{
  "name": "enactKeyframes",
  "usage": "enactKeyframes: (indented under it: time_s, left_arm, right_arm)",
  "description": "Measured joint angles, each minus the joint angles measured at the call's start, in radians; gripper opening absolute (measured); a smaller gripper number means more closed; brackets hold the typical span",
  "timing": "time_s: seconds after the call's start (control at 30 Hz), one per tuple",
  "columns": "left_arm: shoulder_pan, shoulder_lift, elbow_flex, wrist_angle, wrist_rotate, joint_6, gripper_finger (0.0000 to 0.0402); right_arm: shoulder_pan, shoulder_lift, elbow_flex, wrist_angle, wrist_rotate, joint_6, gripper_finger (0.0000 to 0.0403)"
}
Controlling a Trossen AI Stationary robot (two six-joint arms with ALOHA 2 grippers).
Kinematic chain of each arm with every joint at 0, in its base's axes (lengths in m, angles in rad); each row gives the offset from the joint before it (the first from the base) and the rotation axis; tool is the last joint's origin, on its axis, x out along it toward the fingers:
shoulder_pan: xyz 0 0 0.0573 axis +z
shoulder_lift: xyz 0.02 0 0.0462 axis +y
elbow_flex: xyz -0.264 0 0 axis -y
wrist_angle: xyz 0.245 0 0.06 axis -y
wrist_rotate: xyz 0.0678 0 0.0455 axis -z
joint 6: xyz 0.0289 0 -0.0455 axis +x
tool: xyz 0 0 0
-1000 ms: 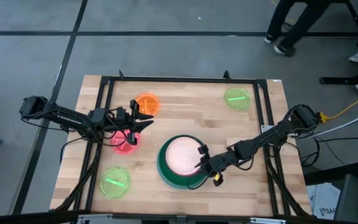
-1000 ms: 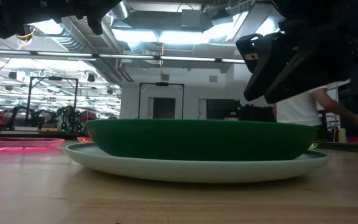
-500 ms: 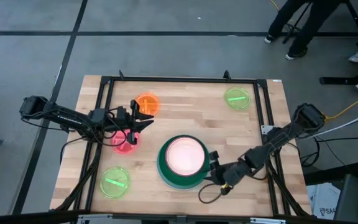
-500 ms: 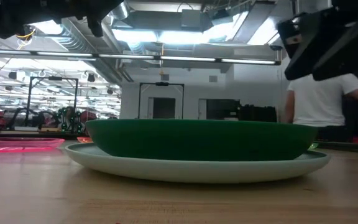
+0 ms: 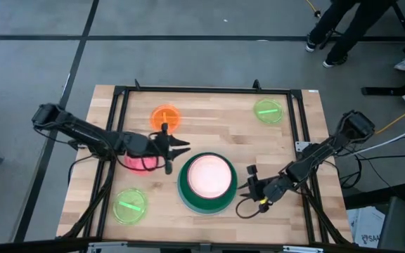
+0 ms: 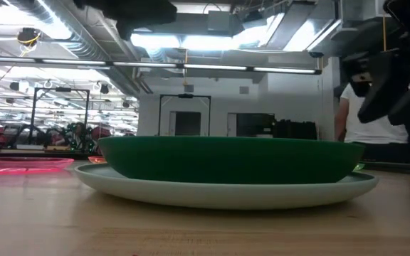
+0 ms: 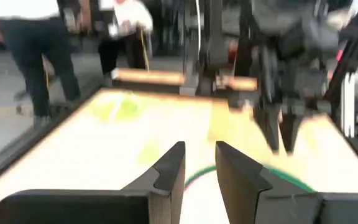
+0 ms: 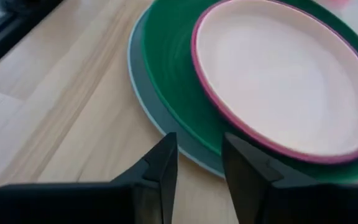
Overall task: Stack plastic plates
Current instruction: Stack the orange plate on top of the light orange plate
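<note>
A stack stands in the table's middle: the light blue plate (image 8: 143, 99) at the bottom, the dark green plate (image 5: 185, 190) on it, then the magenta plate (image 8: 199, 70) and the peach plate (image 5: 207, 176) on top. The pink-red plate (image 5: 140, 162) lies left of the stack, the orange plate (image 5: 165, 115) beyond it. One lime green plate (image 5: 267, 110) lies at the far right, the other lime green plate (image 5: 130, 205) at the near left. My left gripper (image 5: 183, 147) hovers between the pink-red plate and the stack, narrowly open. My right gripper (image 8: 199, 163) is just right of the stack, narrowly open and empty.
A black metal frame (image 5: 202, 90) runs around the table's work area. Bare wood lies between the stack and the far lime green plate. Cables trail by the right arm (image 5: 315, 156). People stand on the floor beyond the far edge.
My right gripper has drawn back from the peach plate's right rim toward the table's right and near edge and now stands clear of the stack. My left gripper has moved right from above the pink-red plate toward the stack. The plates have stayed where they were.
</note>
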Motion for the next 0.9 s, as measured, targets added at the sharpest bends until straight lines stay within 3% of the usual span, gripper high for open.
enactKeyframes:
  time_s: [0.2, 0.37, 0.63, 0.9]
  left_arm:
    - [-0.039, 0.056, 0.153, -0.291, -0.017, -0.112, 0.0082]
    - [-0.046, 0.066, 0.174, -0.408, -0.083, -0.142, 0.0082]
    - [0.022, 0.066, 0.132, -0.536, -0.132, -0.134, 0.0082]
    - [0.131, 0.066, 0.09, -0.572, -0.084, -0.131, 0.0104]
  right_arm:
    - [0.006, -0.11, -0.065, -0.016, -0.055, 0.054, 0.0115]
    - [0.068, -0.16, -0.078, -0.021, -0.063, 0.081, 0.0115]
    - [0.131, -0.16, -0.078, -0.04, 0.126, 0.081, 0.0115]
    - [0.13, -0.16, -0.078, -0.068, 0.184, 0.079, 0.0115]
